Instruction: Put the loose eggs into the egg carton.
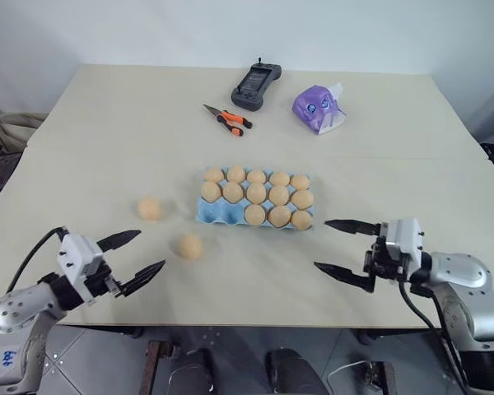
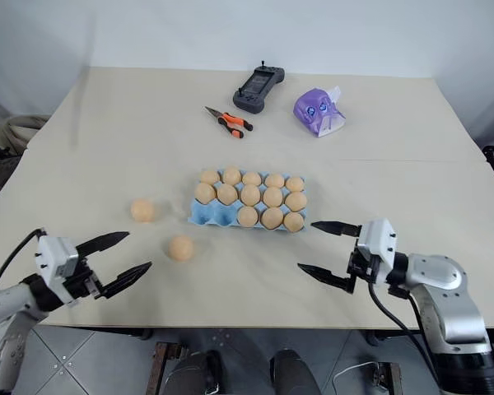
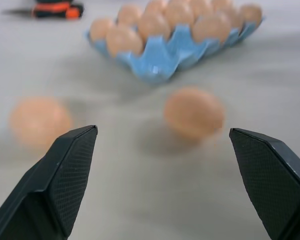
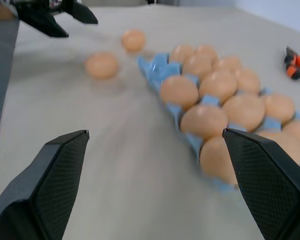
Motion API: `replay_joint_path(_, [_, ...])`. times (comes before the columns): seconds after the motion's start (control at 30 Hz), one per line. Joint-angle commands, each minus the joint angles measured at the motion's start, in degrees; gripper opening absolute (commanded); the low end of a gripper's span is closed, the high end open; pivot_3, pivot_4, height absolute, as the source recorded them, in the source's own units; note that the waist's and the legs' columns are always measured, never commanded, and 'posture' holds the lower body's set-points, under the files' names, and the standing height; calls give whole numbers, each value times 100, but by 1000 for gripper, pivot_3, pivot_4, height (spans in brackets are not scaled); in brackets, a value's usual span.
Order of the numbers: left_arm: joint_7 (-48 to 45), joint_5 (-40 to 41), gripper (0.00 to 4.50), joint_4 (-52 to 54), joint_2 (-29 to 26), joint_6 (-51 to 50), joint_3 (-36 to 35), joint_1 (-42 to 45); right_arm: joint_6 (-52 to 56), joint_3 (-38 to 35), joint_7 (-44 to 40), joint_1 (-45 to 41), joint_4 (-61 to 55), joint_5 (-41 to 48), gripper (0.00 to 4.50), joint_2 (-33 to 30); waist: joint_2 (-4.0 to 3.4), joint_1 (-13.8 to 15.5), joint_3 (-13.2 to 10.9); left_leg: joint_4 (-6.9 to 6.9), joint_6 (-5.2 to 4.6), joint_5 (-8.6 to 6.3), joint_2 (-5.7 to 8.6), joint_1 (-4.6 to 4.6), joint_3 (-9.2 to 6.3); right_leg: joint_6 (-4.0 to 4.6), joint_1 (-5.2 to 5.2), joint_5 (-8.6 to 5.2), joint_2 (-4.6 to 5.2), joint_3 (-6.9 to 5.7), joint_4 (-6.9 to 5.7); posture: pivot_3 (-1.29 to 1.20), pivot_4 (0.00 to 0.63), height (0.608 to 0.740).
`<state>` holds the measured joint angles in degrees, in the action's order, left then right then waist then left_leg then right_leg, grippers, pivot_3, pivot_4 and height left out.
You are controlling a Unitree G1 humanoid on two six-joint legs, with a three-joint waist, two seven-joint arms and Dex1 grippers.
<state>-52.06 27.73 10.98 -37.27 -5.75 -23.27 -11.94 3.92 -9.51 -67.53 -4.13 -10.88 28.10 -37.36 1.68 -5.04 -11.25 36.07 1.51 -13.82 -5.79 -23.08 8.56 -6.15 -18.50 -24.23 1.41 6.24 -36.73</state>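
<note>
Left eye view, stock of table (image 1: 107,123): one blue egg carton (image 1: 210,214) at centre, thirteen cups filled, two front-left cups bare. Two loose eggs on the table left of it: nearer egg (image 1: 189,245), farther egg (image 1: 150,208), apart from each other. Left pincer (image 1: 133,257) spread, empty, near the nearer egg. Right pincer (image 1: 342,246) spread, empty, just right of the carton. Step, as judged: picking up another egg. Next move: left pincer closes gently around the nearer egg.

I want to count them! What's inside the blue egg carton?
The egg carton holds thirteen tan eggs; its two near-left cups are empty. The cup bottoms under the eggs are covered.
</note>
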Motion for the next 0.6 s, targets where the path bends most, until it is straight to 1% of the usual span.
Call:
replay_joint_path(0.03, [-205,-71,4500,-31,-57,348,-294,-433,-468,-197,-135,168,18,4,4478,-59,3,5,-1,1,-1,-1,0,0,0,0,1,0,2,-1,2,0,150,740])
replay_joint_path(0.13, [-218,-88,4500,-187,-43,452,-413,-632,-624,-166,-92,191,110,-15,4478,2,4,18,-1,2,-3,-2,4,-1,-1,0,5,0,7,-2,5,0,150,740])
replay_joint_path(0.27, [-167,-80,4500,-71,-34,401,-286,-572,-879,-97,-109,153,282,-46,4478,42,8,36,0,1,-8,-6,7,-1,-10,1,9,3,12,-12,4,0,150,740])
replay_joint_path(0.47, [124,-72,4500,359,102,-110,436,83,-1007,-188,-239,244,563,-63,4478,-148,9,60,1,3,-12,-8,12,-2,-12,-1,13,4,12,-15,4,0,150,740])
replay_joint_path(0.6, [511,33,4500,466,369,-451,770,644,-1029,-298,-255,375,675,-49,4478,-257,8,56,1,6,-11,-7,8,-2,-11,-2,11,4,6,-11,2,0,150,740])
